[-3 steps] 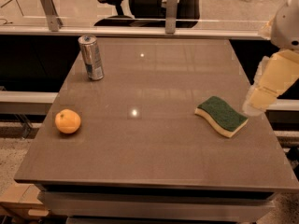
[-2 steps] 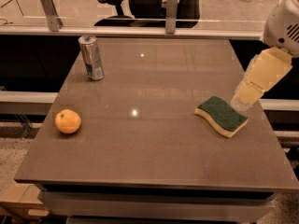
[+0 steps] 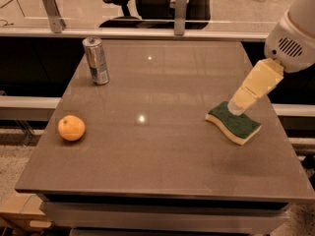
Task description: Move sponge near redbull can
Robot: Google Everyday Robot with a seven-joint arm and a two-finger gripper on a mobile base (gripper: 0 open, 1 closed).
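The sponge, dark green on top with pale yellow foam below, lies flat on the table at the right. The redbull can, slim silver with blue patches, stands upright at the far left of the table, well apart from the sponge. My gripper comes down from the upper right on a cream-coloured arm, and its tip sits well above the sponge's far edge.
A round orange fruit sits near the table's left edge, in front of the can. A glass partition with metal posts runs behind the table, with office chairs beyond it.
My arm has swung left and forward, from beside the sponge's right end to over its far edge. The sponge, can and orange have not moved.
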